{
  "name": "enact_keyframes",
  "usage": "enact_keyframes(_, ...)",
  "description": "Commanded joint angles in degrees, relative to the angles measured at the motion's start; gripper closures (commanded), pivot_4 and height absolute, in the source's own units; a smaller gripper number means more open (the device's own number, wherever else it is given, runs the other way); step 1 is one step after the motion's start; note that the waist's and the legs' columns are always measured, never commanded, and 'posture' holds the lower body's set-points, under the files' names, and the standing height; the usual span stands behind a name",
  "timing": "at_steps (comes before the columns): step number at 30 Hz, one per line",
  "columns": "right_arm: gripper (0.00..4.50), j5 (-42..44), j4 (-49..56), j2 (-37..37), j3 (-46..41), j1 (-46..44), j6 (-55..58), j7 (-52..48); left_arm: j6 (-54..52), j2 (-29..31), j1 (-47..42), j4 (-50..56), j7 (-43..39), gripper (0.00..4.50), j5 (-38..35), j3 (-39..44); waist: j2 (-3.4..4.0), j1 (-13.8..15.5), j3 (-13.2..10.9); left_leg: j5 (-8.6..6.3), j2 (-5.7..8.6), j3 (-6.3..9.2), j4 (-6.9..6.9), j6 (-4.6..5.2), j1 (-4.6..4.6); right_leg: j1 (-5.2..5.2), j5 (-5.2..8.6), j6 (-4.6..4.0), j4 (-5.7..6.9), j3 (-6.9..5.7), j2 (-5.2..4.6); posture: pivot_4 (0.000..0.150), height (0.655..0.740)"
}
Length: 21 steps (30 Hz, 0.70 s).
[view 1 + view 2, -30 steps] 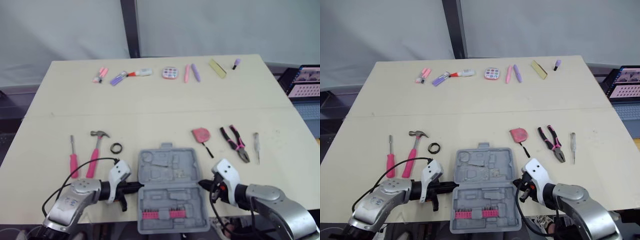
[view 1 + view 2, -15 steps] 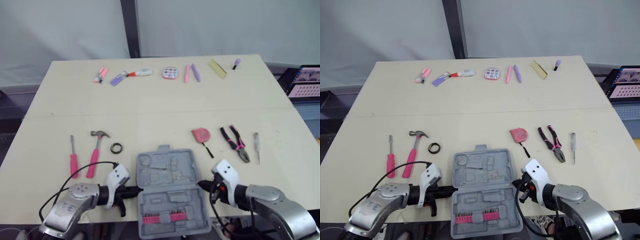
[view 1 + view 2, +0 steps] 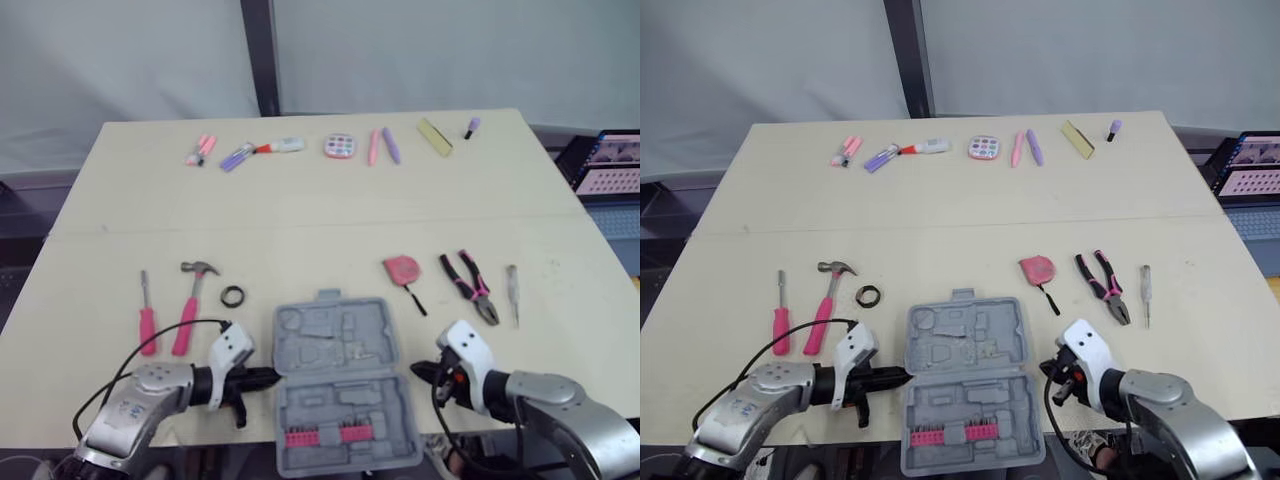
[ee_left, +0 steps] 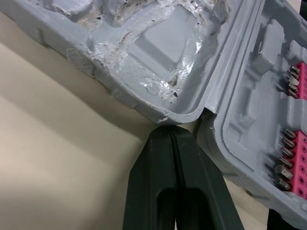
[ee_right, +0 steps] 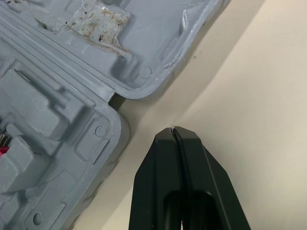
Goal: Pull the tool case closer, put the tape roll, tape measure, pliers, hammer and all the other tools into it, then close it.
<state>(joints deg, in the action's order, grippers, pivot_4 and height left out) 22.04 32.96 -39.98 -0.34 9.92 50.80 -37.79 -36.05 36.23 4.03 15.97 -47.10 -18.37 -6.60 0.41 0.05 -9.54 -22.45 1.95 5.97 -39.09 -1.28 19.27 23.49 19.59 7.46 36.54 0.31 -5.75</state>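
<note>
The grey tool case point(image 3: 340, 385) lies open near the table's front edge, with pink bit strips point(image 4: 293, 158) in its near half. My left gripper point(image 3: 273, 377) is shut, its tip point(image 4: 168, 130) touching the hinge notch on the case's left side. My right gripper point(image 3: 417, 371) is also shut and sits a little off the case's right side point(image 5: 120, 96), not touching it. To the left lie the hammer point(image 3: 190, 300), a pink screwdriver point(image 3: 147, 318) and the black tape roll point(image 3: 233, 296). On the right are the pink tape measure point(image 3: 402, 269), the pliers point(image 3: 470, 285) and a small screwdriver point(image 3: 513, 292).
Along the table's far edge lies a row of pens, markers point(image 3: 240, 155) and small stationery point(image 3: 340, 146). A screen point(image 3: 610, 165) stands beyond the table's right edge. Bare tabletop point(image 3: 320, 230) stretches between the tools and the far row.
My right gripper has drawn back to the right, off the case's side. The case has slid slightly toward the front edge and turned a little askew. The left gripper stays at the hinge notch.
</note>
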Motion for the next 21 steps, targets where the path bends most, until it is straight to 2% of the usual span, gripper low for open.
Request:
enact_keyframes(1, 4.45, 0.99, 0.21, -0.81, -1.32, 0.58, -1.02, -0.91, 0.66, 0.87, 0.11, -1.06, 0.75, 4.50, 0.24, 2.05, 0.00, 0.00, 0.00, 0.00, 0.00, 0.00, 0.00, 0.00, 0.00, 0.00, 0.00, 0.00, 0.00, 0.01, 0.00, 0.150, 0.7400)
enact_keyframes(8, 4.45, 2.07, 0.65, -2.26, -3.28, 1.45, -1.17, -1.59, 0.29, 2.09, 1.36, 0.07, 0.40, 4.50, -0.85, 3.92, 0.00, -0.06, 0.00, 0.00, -0.04, -0.01, 0.00, 0.00, 0.00, 0.00, 0.00, 0.00, 0.00, 0.00, 0.01, 0.150, 0.7400)
enact_keyframes(13, 4.45, 6.46, 4.62, -3.59, -8.80, 3.86, 0.16, -3.07, -0.84, 2.72, 3.96, 4.15, -0.45, 4.50, -5.20, 9.85, -0.01, 0.04, 0.00, 0.00, -0.04, 0.00, 0.01, 0.00, 0.01, 0.00, 0.00, 0.00, -0.02, 0.01, -0.01, 0.150, 0.7400)
enact_keyframes(16, 4.45, 9.01, 8.59, -3.52, -13.60, 6.94, 0.42, -2.86, 3.00, 2.69, 6.99, 7.81, -0.26, 4.50, -6.63, 16.04, -0.02, 0.13, -0.01, -0.01, -0.07, 0.01, 0.01, 0.01, 0.02, -0.02, 0.00, 0.00, -0.04, 0.00, -0.06, 0.150, 0.7400)
enact_keyframes(21, 4.45, 6.37, 10.97, -1.85, -17.17, 12.61, -4.45, -0.31, 11.83, -1.48, 12.34, 12.43, 0.35, 4.50, -8.19, 22.45, -0.02, 0.54, -0.01, -0.02, -0.07, -0.01, 0.01, 0.02, -0.01, -0.11, 0.00, 0.00, -0.16, 0.00, -0.10, 0.150, 0.7400)
